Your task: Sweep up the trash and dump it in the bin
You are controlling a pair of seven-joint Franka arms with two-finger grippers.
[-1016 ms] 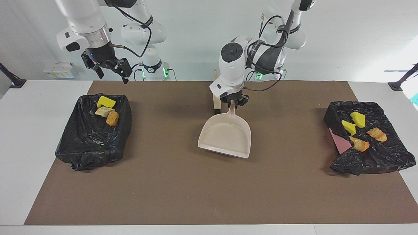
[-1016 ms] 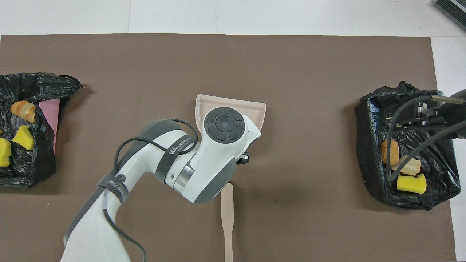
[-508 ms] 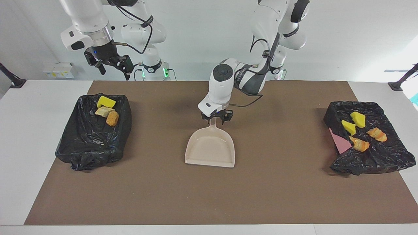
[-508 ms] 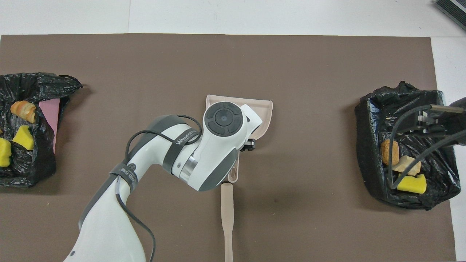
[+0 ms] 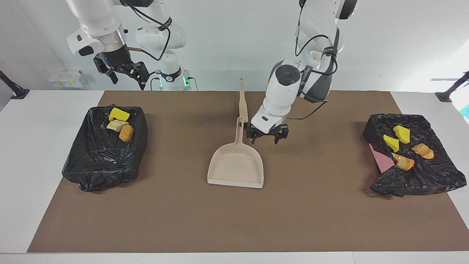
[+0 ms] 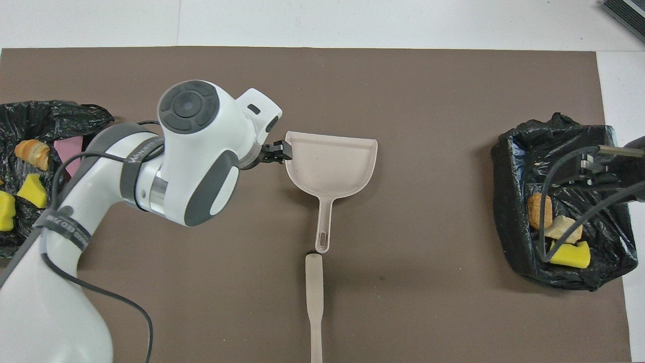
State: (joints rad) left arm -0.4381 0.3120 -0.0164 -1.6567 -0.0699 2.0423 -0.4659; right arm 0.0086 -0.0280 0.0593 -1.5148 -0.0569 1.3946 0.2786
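- The facing view shows the left tool (image 5: 267, 136) with its fingers spread and nothing between them, well above the brown mat (image 5: 234, 220) just beside the dustpan's handle, toward the left arm's end of the desk (image 5: 36, 165); in the overhead view only its dark tip shows at the dustpan's corner, under the arm's white wrist.
- The right tool (image 5: 126, 75) is up in the air over the robots' edge of the desk, near the bin at the right arm's end; its fingers stand apart, empty. The overhead view shows only its cable and part of it over that bin.
- The beige dustpan (image 5: 236, 167) lies flat on the middle of the mat, its mouth away from the robots. A beige stick-like handle (image 5: 242, 101) lies nearer to the robots, its tip just short of the dustpan's handle.
- The mat is bare all around the dustpan, between the bins.
- Two bins lined with black bags: the bin at the right arm's end (image 5: 104, 154) and the bin at the left arm's end (image 5: 421, 176).
- The trash (image 5: 118, 124), seven pieces, all lies in the bins: one yellow and two tan in the right-end bin, two yellow and two orange in the left-end bin.
- A pink sheet (image 5: 381, 161) shows at the left-end bin's edge.
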